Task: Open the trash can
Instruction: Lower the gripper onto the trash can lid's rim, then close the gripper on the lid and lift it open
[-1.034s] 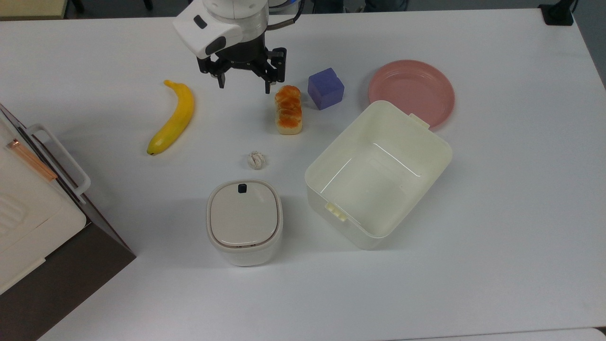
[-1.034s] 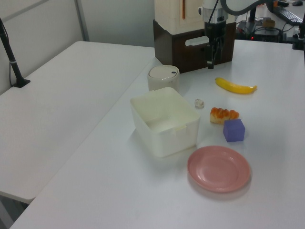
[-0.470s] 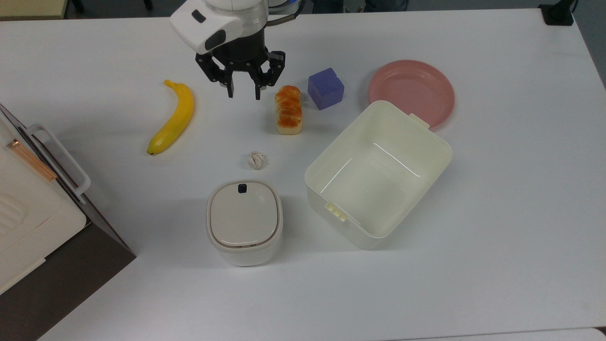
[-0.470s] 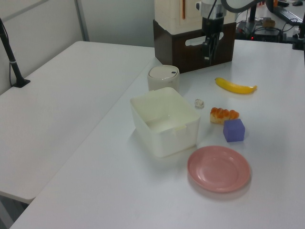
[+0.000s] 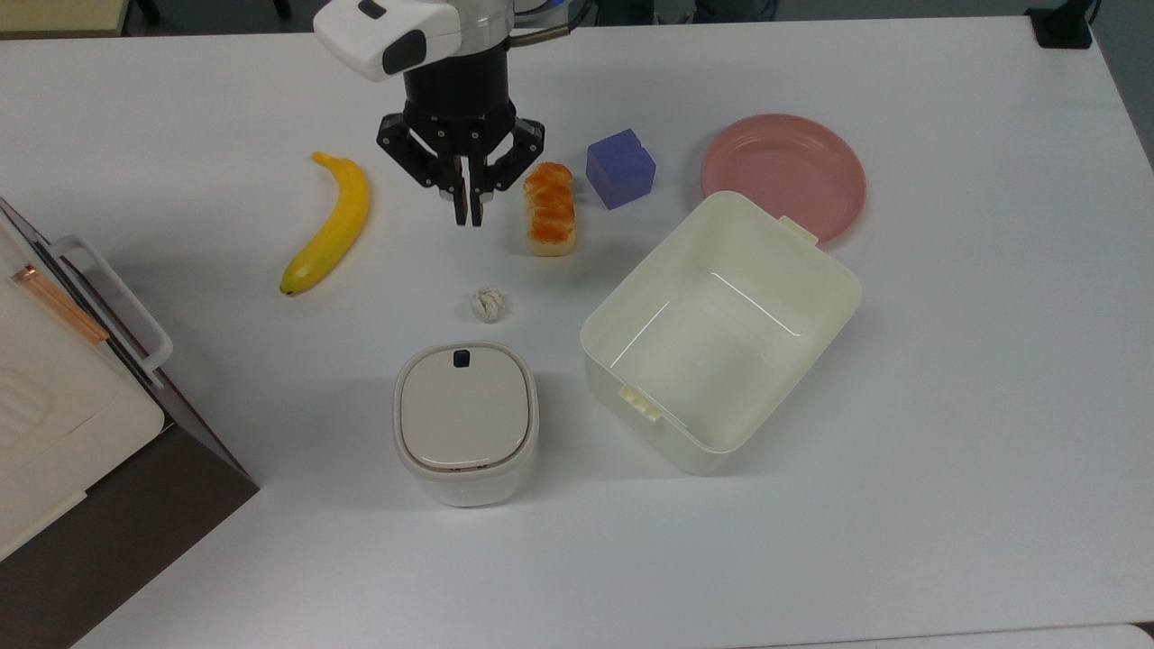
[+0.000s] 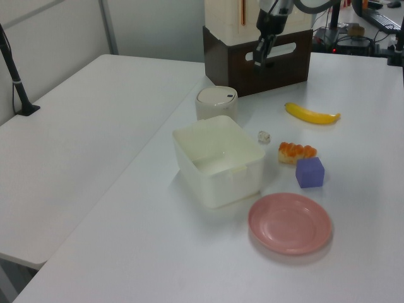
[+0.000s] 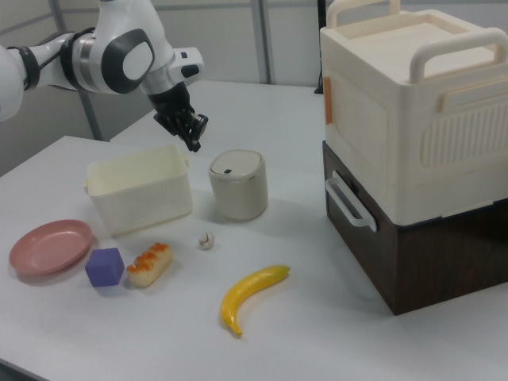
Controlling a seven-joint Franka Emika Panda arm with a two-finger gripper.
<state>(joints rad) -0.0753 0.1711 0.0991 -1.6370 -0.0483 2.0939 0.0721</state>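
Trash can (image 5: 465, 422) sits nearest in the top view, lid down, its dark button (image 5: 461, 359) on the far rim, with the cream tub (image 5: 721, 329) just to the top view's right on the white surface (image 5: 947, 451). Beyond the button lies a small crumpled ball (image 5: 488, 305). Farther on, my gripper (image 5: 468, 214) hangs above the surface between banana (image 5: 330, 225) and bread (image 5: 549, 207), jaws closed together and empty. Purple block (image 5: 619, 168) and pink plate (image 5: 783, 173) lie farther to the top view's right.
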